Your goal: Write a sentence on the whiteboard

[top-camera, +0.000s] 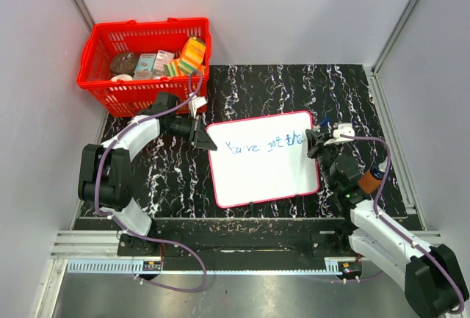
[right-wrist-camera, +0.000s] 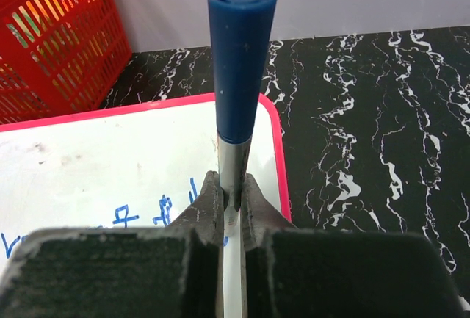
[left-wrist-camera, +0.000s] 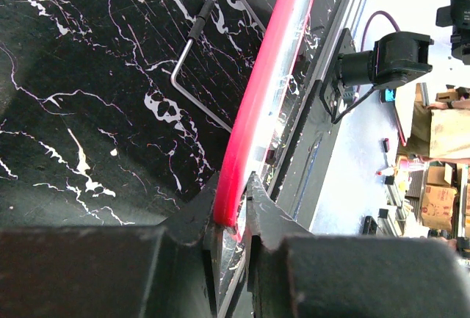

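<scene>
The right pincer (right-wrist-camera: 231, 194) is clamped on the one blue marker (right-wrist-camera: 241, 61), a slim, probably slippery barrel. The left pincer (left-wrist-camera: 233, 211) nips the red frame of the single whiteboard (top-camera: 264, 178). That board, on the table (top-camera: 345, 90) between the arms, looks light, stiff and prone to sliding, so it is best held by its frame; one sentence (top-camera: 268, 144) crosses it.

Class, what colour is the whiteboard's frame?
The whiteboard's frame is red; top external view shows it best.

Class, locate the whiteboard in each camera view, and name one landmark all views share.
Top external: whiteboard at centre, on the table.
Left wrist: edge-on, red frame running top to bottom into the jaws.
Right wrist: lower left, behind the marker.
Shared: black marbled table.
</scene>
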